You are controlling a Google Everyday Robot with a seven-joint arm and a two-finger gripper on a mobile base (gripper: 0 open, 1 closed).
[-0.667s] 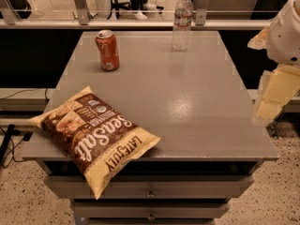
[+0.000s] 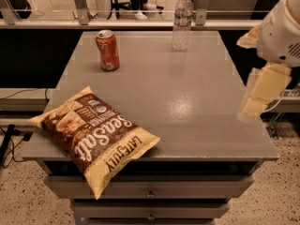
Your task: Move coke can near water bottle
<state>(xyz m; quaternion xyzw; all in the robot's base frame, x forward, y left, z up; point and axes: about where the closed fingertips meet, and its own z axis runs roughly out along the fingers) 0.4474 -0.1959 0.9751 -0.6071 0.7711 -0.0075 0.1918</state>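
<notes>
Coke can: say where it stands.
In the camera view, the red-orange aluminium coke can stands far left on the grey table, left of the clear plastic water bottle; the claw hangs off the right edge.

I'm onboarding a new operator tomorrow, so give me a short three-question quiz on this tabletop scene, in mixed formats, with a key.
1. True or false: the red-orange aluminium coke can touches the tall clear plastic water bottle.
2. Where is the pale two-finger gripper? A) directly above the can. B) at the grey table's right edge in the picture, away from both can and bottle. C) between can and bottle.
3. Fill in: the brown-and-yellow chip bag overhangs the table's ____ left corner.

Key: 1 false, they stand apart at the far end. 2 B. 3 front.
</notes>
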